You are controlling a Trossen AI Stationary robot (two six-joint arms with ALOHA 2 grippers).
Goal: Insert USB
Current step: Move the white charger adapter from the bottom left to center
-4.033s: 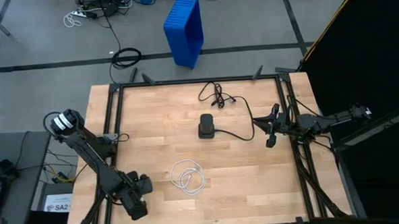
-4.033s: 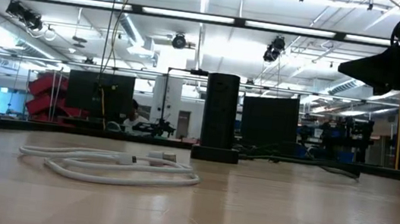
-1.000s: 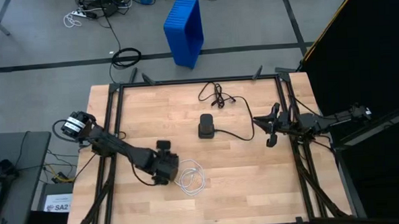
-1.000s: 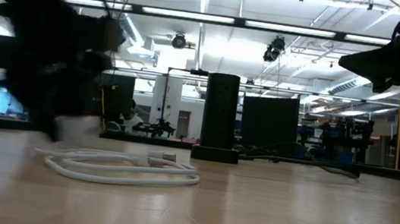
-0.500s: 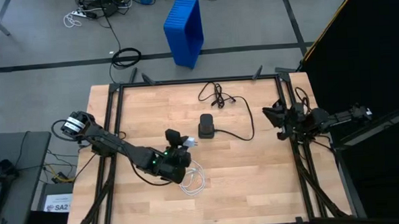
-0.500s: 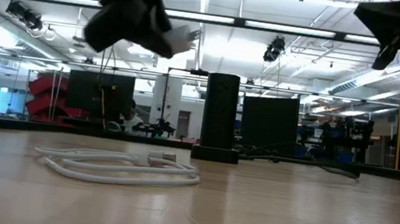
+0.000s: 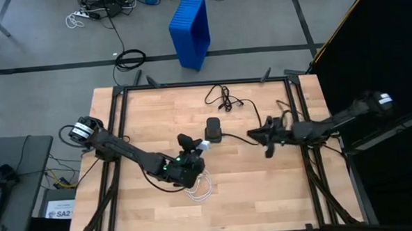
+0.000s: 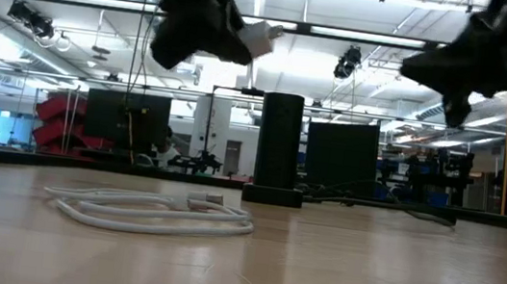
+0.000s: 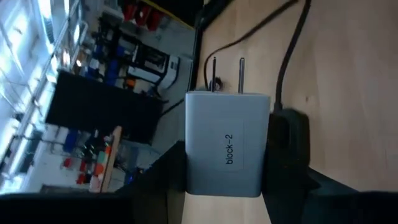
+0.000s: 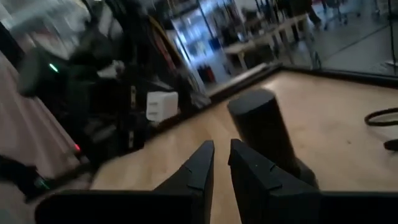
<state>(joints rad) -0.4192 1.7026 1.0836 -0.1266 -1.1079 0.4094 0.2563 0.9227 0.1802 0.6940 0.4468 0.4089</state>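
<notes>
the white charger block [image 9: 227, 142] reads "block-2", clamped between the left gripper [image 7: 196, 150] fingers, raised above the table [image 7: 150, 118]. the usb [image 8: 150, 212] cable lies coiled on the wood below. further off, the right gripper [image 7: 265, 142], pinched shut and empty, hovers beside the black box [image 7: 213, 130].

1. We read "block-2" on a small label on the white wall plug [image 9: 227, 143], which sits between the left gripper's [image 9: 227, 180] fingers.
2. Beside the table, a white sign [image 7: 57, 209] on the floor seems to begin "SA2"; we cannot make out the rest.
</notes>
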